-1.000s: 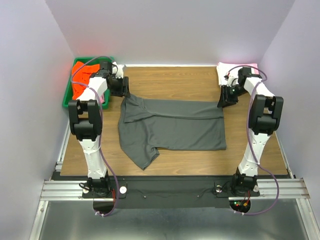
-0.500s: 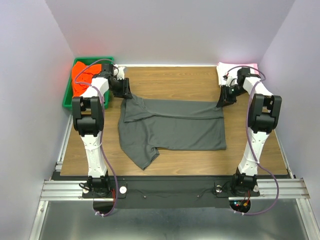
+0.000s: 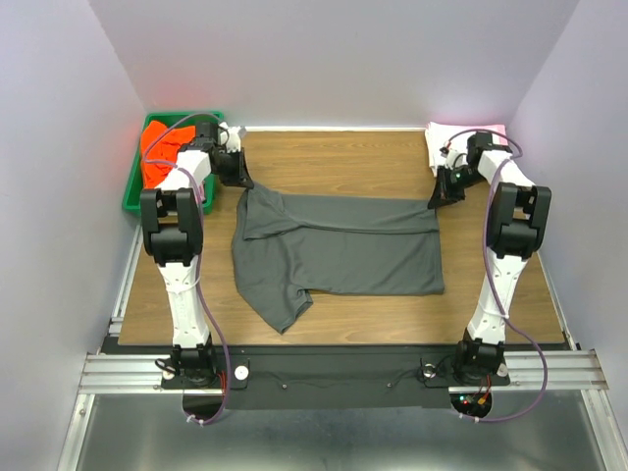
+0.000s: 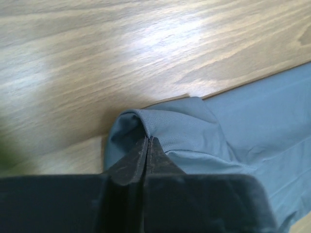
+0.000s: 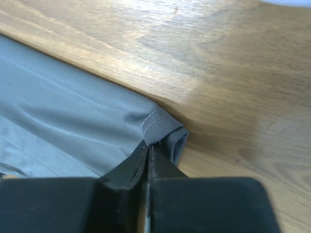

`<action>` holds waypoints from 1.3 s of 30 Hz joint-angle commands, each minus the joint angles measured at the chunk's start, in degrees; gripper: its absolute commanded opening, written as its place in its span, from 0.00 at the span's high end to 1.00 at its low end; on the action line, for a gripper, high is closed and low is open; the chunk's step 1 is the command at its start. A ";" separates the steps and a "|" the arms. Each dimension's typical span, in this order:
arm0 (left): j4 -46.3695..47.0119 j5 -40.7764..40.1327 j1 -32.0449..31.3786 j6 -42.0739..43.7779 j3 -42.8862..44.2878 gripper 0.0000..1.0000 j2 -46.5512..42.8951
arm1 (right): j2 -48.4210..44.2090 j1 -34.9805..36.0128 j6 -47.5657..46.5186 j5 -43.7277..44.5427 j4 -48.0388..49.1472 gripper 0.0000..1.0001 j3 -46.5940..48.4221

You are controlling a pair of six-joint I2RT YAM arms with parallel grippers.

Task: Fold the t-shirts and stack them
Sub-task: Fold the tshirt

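Left gripper (image 4: 148, 147), jaws pinched together, grips a bunched far corner of the dark charcoal grey cloth t-shirt (image 4: 252, 121). Right gripper (image 5: 147, 148) pinches the opposite far corner likewise. The shirt spreads flat from them toward the arm bases. Best to lift both corners evenly, keeping that edge taut.

The left arm (image 3: 184, 179) covers part of the bin (image 3: 130, 199) and orange shirt (image 3: 154, 147). The right arm (image 3: 494, 169) hides much of the far-right pink stack (image 3: 439, 135). Each gripped corner of the grey shirt (image 3: 339, 245) vanishes between fingers (image 4: 129, 167).
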 commanded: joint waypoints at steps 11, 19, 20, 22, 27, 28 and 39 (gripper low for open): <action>2.48 2.29 5.17 -1.00 0.76 1.00 -1.69 | 1.95 -1.71 -0.29 -2.33 -0.18 0.99 6.11; 3.10 0.97 5.17 -0.74 -2.76 0.97 -2.22 | 4.59 -1.71 -0.73 -0.84 0.17 0.96 8.83; 3.10 1.14 5.26 -1.00 -2.24 0.93 -1.87 | 5.20 -1.71 -0.47 -0.58 0.17 0.89 9.36; 3.01 0.88 5.17 -1.18 -1.19 0.78 -2.30 | 5.38 -1.71 -0.29 0.04 0.08 0.69 10.68; 1.61 0.53 5.26 0.92 -0.21 0.58 -6.34 | 1.97 -1.97 -1.60 2.23 -0.97 0.43 10.69; 1.17 0.62 5.35 1.36 -0.39 0.57 -7.31 | 0.91 -1.88 -2.22 2.41 -1.06 0.39 10.17; -7.26 0.45 4.56 14.01 -7.15 0.58 -17.34 | -8.76 -1.62 -17.33 7.42 -9.67 0.43 4.89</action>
